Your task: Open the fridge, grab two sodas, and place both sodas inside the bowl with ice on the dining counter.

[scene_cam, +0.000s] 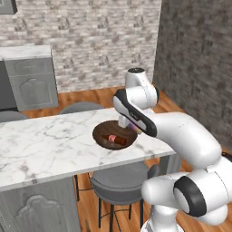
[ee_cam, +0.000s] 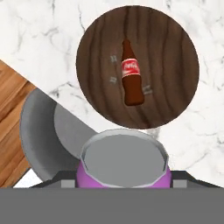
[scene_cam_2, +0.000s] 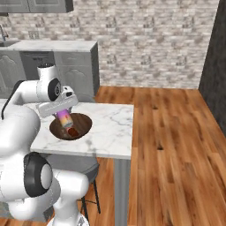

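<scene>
My gripper [scene_cam_2: 63, 115] is shut on the purple-to-orange soda [scene_cam_2: 65, 118], holding it tilted just above the near edge of the dark wood bowl [scene_cam_2: 84, 123] on the dining counter [scene_cam_2: 114, 128]. In the hand view the can's grey top [ee_cam: 124, 164] sits low, between my fingertips, with the bowl [ee_cam: 166, 65] beyond it. A reddish soda [ee_cam: 131, 74] lies on its side in the bowl among faint ice cubes [ee_cam: 113, 79]. From the left base view, the arm covers most of the held can above the bowl [scene_cam: 97, 133], and the reddish soda [scene_cam: 116, 139] shows inside. The fridge is out of view.
Round grey stools [scene_cam: 120, 181] stand under the counter's near edge, one directly below the hand [ee_cam: 48, 131]. The marble slab [scene_cam: 45, 145] stretches left. Grey cabinets [scene_cam_2: 66, 66] line the brick back wall. Wooden floor [scene_cam_2: 176, 141] lies open to the right.
</scene>
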Robot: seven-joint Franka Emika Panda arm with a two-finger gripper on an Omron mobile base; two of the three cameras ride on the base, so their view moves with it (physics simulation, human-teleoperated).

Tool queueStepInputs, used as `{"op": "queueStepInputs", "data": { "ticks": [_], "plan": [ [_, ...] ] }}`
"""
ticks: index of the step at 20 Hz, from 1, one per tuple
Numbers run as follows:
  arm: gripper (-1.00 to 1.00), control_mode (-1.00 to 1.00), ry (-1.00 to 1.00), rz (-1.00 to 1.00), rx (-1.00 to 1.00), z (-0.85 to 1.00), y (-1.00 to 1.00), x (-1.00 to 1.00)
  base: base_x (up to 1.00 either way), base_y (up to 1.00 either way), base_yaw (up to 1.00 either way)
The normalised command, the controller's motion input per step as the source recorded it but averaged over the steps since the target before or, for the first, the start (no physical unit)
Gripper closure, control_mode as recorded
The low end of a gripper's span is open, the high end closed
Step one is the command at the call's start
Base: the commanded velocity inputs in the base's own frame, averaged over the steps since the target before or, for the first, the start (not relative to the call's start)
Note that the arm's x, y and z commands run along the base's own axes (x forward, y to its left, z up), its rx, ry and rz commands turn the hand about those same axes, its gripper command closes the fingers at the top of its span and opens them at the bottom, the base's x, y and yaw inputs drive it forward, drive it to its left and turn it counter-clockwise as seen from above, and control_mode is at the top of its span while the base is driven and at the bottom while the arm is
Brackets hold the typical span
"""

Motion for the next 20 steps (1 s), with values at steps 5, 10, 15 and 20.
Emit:
{"op": "queueStepInputs", "data": {
  "ticks": [5,10,15,20],
  "plan": [
    [1.0,-1.0,0.02,0.17,-0.06,-0.34,0.2,0.4,0.0,0.0,0.0],
    [1.0,-1.0,0.03,0.15,-0.04,-0.3,0.09,0.33,0.0,0.0,0.0],
    [1.0,-1.0,0.07,0.13,-0.03,-0.29,0.0,0.24,0.0,0.0,0.0],
    [1.0,-1.0,0.06,0.11,-0.02,-0.23,0.0,0.21,0.0,0.0,0.0]
  ]
}}
